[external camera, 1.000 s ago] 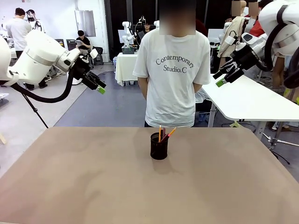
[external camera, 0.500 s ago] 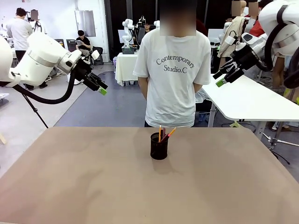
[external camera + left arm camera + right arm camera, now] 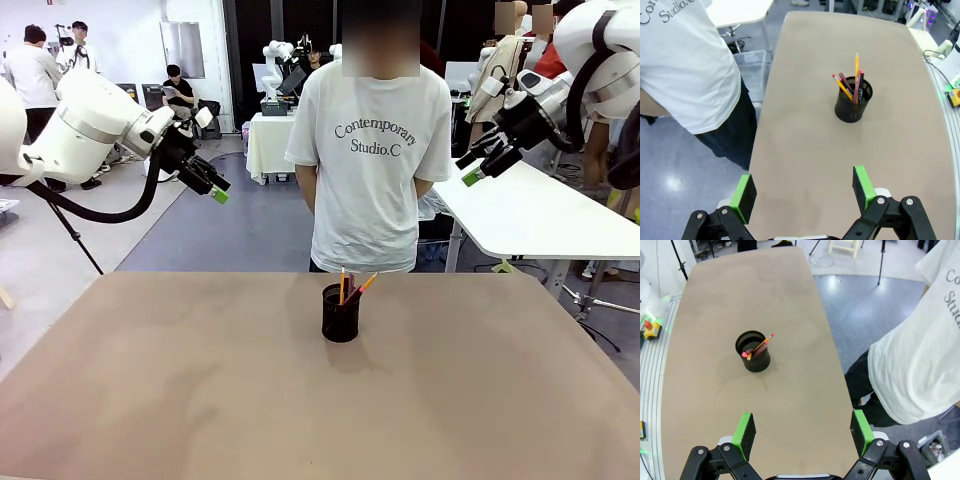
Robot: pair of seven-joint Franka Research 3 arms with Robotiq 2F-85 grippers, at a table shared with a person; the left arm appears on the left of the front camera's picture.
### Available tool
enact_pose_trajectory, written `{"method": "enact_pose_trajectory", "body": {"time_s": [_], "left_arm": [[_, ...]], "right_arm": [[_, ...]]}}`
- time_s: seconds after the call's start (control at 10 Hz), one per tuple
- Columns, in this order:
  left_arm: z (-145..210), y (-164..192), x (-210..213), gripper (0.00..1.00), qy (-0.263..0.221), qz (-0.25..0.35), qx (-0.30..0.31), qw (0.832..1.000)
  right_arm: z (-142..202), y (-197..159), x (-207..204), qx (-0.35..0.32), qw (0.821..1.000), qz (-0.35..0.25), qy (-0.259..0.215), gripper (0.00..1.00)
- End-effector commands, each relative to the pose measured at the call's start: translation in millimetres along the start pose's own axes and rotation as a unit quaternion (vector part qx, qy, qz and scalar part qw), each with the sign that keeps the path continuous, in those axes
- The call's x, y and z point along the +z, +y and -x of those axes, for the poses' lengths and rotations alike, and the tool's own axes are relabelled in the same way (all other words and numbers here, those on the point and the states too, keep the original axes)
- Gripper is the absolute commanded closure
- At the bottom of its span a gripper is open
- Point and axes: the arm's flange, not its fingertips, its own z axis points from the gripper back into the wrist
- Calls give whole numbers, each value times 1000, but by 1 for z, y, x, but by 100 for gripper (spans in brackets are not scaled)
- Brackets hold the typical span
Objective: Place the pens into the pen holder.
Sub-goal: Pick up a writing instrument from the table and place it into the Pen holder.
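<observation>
Pen holder: black wire-mesh cup, upright on the tan counter, about midway between the counter's near and far edges and in front of the person in a white printed T-shirt who stands behind it. Pens: all inside the pen holder, leaning, tips rising above its rim; a yellow-orange one, a dark-red one and one with a pink end are distinguishable in the left wrist view. Left gripper: raised well above and to the left of the pen holder, fingers spread wide apart with green pads showing, nothing between them. Right gripper: raised well above and to the right of the pen holder, fingers likewise spread wide and empty. Both grippers stand well apart from the pen holder; each wrist view looks down on it from a distance.
</observation>
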Motion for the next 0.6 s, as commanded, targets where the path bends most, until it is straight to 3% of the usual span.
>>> {"method": "enact_pose_trajectory", "body": {"time_s": [0.0, 0.5], "left_arm": [[1, -1, 2, 0, 4, 2, 0, 1000], [1, -1, 2, 0, 4, 2, 0, 1000]], "right_arm": [[-2, 0, 1, 8, 1000, 5, 3, 0], [-2, 0, 1, 8, 1000, 5, 3, 0]]}}
